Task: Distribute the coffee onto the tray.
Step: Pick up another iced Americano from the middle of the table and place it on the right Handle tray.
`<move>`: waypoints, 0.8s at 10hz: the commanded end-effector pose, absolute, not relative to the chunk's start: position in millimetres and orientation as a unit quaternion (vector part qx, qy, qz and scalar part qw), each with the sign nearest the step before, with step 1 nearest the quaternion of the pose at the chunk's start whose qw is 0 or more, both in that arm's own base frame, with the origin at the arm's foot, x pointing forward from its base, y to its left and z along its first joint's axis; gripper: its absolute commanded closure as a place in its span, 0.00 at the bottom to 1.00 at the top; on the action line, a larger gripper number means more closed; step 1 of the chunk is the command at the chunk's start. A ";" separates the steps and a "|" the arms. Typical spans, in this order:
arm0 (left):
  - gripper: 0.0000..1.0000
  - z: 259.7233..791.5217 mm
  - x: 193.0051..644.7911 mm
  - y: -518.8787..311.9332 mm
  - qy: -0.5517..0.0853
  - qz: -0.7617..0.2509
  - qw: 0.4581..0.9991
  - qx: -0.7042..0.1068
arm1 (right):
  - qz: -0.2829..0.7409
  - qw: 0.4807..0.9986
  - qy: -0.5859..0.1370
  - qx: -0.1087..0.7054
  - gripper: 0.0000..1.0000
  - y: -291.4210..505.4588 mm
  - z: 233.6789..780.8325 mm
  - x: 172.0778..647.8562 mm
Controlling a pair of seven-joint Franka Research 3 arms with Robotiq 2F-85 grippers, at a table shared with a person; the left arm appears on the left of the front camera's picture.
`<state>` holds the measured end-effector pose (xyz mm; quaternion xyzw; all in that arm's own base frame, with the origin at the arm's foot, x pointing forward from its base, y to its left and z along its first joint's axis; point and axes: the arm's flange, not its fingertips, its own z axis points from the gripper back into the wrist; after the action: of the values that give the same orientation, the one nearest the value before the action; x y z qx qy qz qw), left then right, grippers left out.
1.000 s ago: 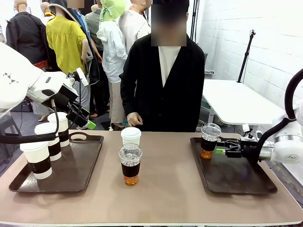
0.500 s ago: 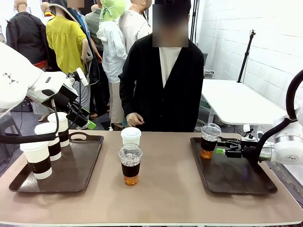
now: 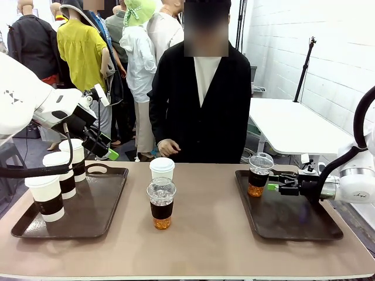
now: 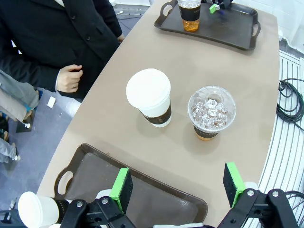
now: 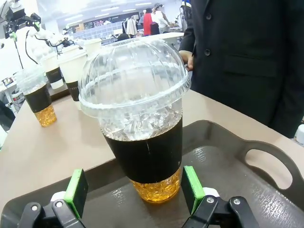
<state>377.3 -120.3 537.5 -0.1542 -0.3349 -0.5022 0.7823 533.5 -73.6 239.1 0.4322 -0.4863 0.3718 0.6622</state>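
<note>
- Clear dome-lidded iced cup (image 3: pixel 258 174) stands in the right tray's (image 3: pixel 293 225) far inner corner, with the right arm's fingers (image 5: pixel 192 187) spread apart just beside it, gripping nothing.
- Left arm's fingers (image 4: pixel 122 190) apart too (raised over the left tray (image 3: pixel 99 205), which holds three paper cups (image 3: pixel 60 172)).
- Mid-surface (image 3: pixel 205 234) — a fourth paper cup (image 3: pixel 162 168), with a second iced cup (image 3: pixel 161 204) in front of it.

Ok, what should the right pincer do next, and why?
Probably slide straight back from the iced cup. It stands upright on the right tray, and the right pincer is open, not squeezing it, so it looks let go. A second iced cup and a white cup wait on the table's middle, off any tray.
</note>
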 end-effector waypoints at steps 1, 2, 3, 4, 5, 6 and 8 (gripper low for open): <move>0.00 537.0 378.0 -118.0 -0.333 -0.506 0.780 -0.156 | 0.378 0.660 -0.481 0.436 0.00 -74.3 239.6 534.5; 0.00 537.0 378.0 -118.0 -0.333 -0.506 0.780 -0.156 | 0.378 0.660 -0.481 0.436 0.00 -74.3 239.6 534.5; 0.00 537.0 378.0 -118.0 -0.333 -0.506 0.780 -0.156 | 0.378 0.660 -0.481 0.436 0.00 -74.3 239.6 534.5; 0.00 537.0 378.0 -118.0 -0.333 -0.506 0.780 -0.156 | 0.378 0.660 -0.481 0.436 0.00 -74.3 239.6 534.5; 0.00 537.0 378.0 -118.0 -0.333 -0.506 0.780 -0.156 | 0.378 0.660 -0.481 0.436 0.00 -74.3 239.6 534.5; 0.00 537.0 378.0 -118.0 -0.333 -0.506 0.780 -0.156 | 0.378 0.660 -0.481 0.436 0.00 -74.3 239.6 534.5; 0.00 537.0 378.0 -118.0 -0.333 -0.506 0.780 -0.156 | 0.373 0.664 -0.486 0.428 0.00 -76.4 242.6 529.6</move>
<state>377.3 -120.3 537.5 -0.1542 -0.3349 -0.5022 0.7823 533.4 -74.5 239.4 0.4317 -0.4867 0.3715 0.6624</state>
